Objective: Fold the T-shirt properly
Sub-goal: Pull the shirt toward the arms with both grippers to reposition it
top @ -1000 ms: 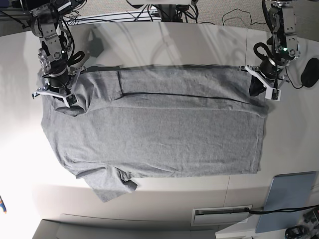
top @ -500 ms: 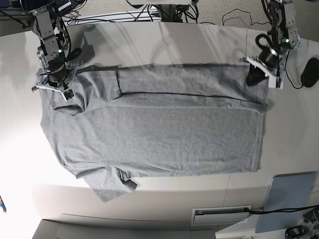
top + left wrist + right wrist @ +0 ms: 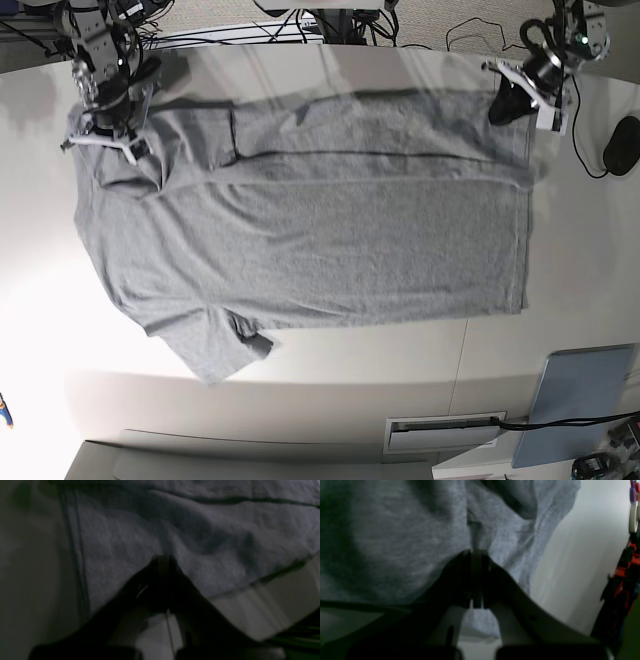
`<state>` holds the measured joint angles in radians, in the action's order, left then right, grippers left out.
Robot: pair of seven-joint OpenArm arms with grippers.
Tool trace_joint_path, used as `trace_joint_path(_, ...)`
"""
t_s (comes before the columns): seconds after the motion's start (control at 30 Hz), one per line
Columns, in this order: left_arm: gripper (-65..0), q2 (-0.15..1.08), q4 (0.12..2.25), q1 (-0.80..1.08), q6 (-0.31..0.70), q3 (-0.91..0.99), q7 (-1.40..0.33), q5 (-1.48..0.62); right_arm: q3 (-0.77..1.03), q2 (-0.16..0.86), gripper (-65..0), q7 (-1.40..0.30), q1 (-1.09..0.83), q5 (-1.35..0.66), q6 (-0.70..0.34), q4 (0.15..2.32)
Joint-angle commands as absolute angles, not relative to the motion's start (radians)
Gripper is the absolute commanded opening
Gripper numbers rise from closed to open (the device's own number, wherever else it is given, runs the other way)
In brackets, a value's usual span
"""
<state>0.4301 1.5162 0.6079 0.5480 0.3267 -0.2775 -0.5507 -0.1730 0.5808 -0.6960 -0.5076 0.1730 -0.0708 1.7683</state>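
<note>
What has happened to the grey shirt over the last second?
Both grippers, the right gripper and the left gripper, stay shut on the T-shirt and have pulled its far edge toward the back of the table, lifting that fold. The near hem and lower sleeve have slid a little way back with it. The grey pad and the black mouse have not moved.

dim blurred wrist views, bright glare left
</note>
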Motion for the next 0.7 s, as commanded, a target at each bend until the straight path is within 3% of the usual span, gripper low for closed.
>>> trace_joint_path(0.0, -65.0, 0.435, 1.498, 0.653, 0.526, 0.318, -0.429, -0.451, -0.173, 0.596, -65.0, -0.728, -0.533, 0.151, -0.087, 1.782)
trace_joint_path(0.23, -65.0, 0.435, 1.530, 0.715, 0.596, 0.318, -0.429, -0.451, -0.123, 0.598, -65.0, -0.730, -0.649, 0.151, -0.081, 1.837)
trace_joint_path(0.67, -65.0, 0.435, 1.678, 0.809, 0.604, 0.408, -0.430, -0.488, -0.042, 0.598, -65.0, -0.725, -0.770, 0.151, -0.081, 1.895)
